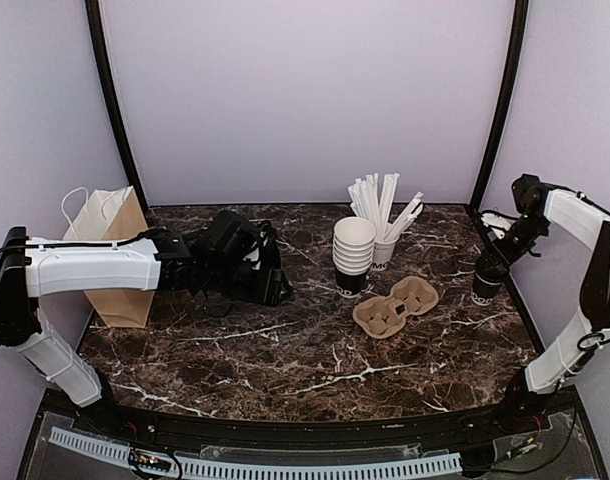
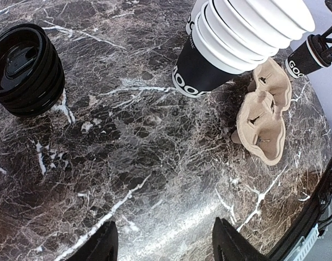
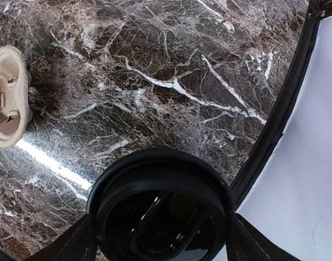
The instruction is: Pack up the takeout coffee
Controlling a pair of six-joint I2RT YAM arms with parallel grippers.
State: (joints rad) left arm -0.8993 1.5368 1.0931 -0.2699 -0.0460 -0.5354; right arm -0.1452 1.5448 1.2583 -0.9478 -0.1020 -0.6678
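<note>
The takeout coffee [image 1: 487, 283], a small black cup with a black lid [image 3: 161, 212], stands on the marble at the far right edge. My right gripper [image 1: 498, 258] is at its top and open. Its fingers [image 3: 73, 242] flank the lid's rim very closely, and I cannot tell whether they touch it. In the left wrist view the cup [image 2: 303, 58] shows at the top right with those fingers around its top. My left gripper [image 2: 165, 242] hovers open over bare marble left of centre, holding nothing.
A brown paper bag [image 1: 112, 252] stands at the left. Near the middle are a tall pile of lidless black and white cups [image 1: 353, 256], a white cup of straws [image 1: 383, 225] and a cardboard cup carrier [image 1: 395, 305]. A stack of black lids [image 2: 25, 69] sits near my left gripper.
</note>
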